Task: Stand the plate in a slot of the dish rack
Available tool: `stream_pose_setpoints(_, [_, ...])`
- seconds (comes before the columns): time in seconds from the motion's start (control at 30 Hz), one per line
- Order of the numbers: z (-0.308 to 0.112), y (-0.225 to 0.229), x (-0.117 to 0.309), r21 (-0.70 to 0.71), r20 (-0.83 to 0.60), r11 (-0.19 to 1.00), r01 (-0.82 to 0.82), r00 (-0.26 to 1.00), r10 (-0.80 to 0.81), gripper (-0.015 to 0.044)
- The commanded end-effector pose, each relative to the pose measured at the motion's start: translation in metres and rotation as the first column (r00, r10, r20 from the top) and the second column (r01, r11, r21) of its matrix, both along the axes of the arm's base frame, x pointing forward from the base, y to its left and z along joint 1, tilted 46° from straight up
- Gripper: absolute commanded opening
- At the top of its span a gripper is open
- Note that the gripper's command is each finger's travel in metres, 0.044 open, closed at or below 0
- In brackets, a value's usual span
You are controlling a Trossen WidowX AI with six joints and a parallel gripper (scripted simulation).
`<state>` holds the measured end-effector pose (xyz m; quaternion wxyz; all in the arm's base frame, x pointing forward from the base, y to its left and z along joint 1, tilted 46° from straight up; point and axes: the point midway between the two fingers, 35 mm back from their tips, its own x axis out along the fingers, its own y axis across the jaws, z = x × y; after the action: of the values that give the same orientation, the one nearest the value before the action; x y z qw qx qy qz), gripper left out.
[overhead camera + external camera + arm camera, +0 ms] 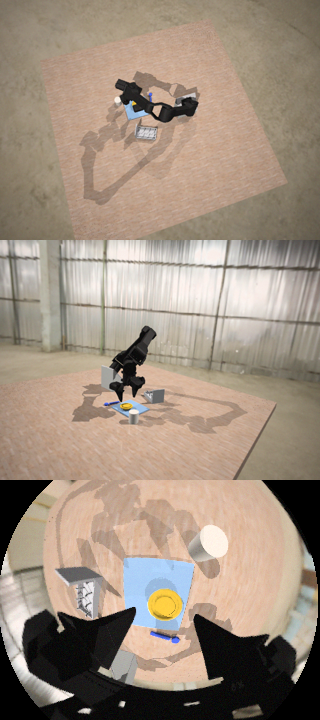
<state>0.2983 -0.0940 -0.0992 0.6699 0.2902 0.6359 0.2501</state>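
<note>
The yellow plate point(134, 103) point(126, 406) point(165, 605) lies flat on a light blue mat point(131, 115) point(140, 409) point(136, 580). In the top view the arm hides most of the plate. My gripper point(127, 399) point(165, 614) is open and empty, pointing down above the plate, with a gap below the fingertips. In the wrist view the plate shows between and just beyond the fingertips. The grey dish rack point(136, 131) point(158, 396) point(80, 575) stands beside the mat, with thin rails and a tall panel at one end. Its slots hold nothing that I can see.
A white cylinder point(117, 101) point(133, 416) point(212, 542) stands upright close to one corner of the mat. A blue spoon-like object point(150, 97) point(114, 403) point(161, 636) lies beside the mat, on the side towards the arm's grey base point(107, 378) point(124, 666).
</note>
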Motion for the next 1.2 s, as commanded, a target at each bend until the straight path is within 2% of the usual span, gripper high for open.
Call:
stream_pose_setpoints(0.0, [-0.007,0.008,-0.002,0.011,-0.012,1.0,0.003,1.0,-0.003,0.04])
stream_pose_setpoints(0.9, [-0.035,0.036,-0.003,0.014,-0.012,1.0,0.003,1.0,-0.003,0.04])
stream_pose_setpoints(0.97, [-0.035,0.036,-0.003,0.014,-0.012,1.0,0.003,1.0,-0.003,0.0352])
stream_pose_setpoints(1.17, [-0.035,0.036,-0.003,0.014,-0.012,1.0,0.003,1.0,-0.003,0.0352])
